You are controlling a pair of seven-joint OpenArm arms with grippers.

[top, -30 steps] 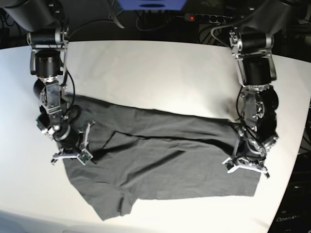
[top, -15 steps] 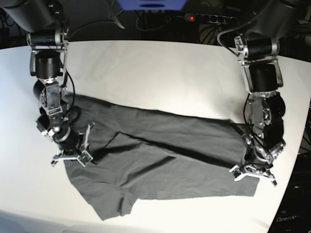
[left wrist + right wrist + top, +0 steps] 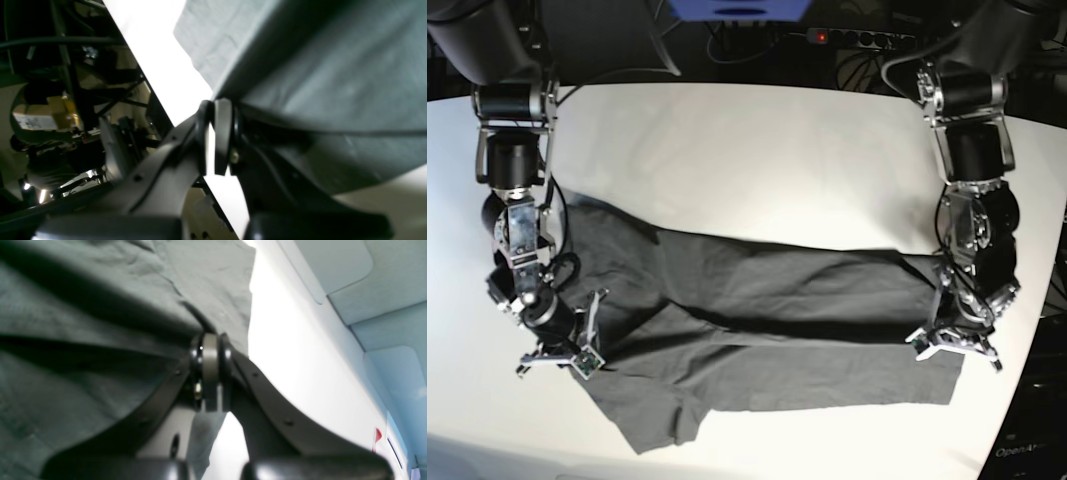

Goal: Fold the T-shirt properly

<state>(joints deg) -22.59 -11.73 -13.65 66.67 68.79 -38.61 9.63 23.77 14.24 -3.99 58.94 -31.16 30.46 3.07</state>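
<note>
T-shirt (image 3: 767, 330) lies spread on white counter (image 3: 757, 160), stretched sideways between both arms, one layer lapped over another along middle. Left pincer (image 3: 954, 345) pinched shut on shirt edge at base view's right. Right pincer (image 3: 557, 358) pinched shut on shirt edge at base view's left. Both edges held well above counter. Sleeve flap sticks out at near left corner. Judgement: fold only begun, shirt wide and wrinkly. Left to do: lay held edge over, tuck sleeve, fold again, flatten.
</note>
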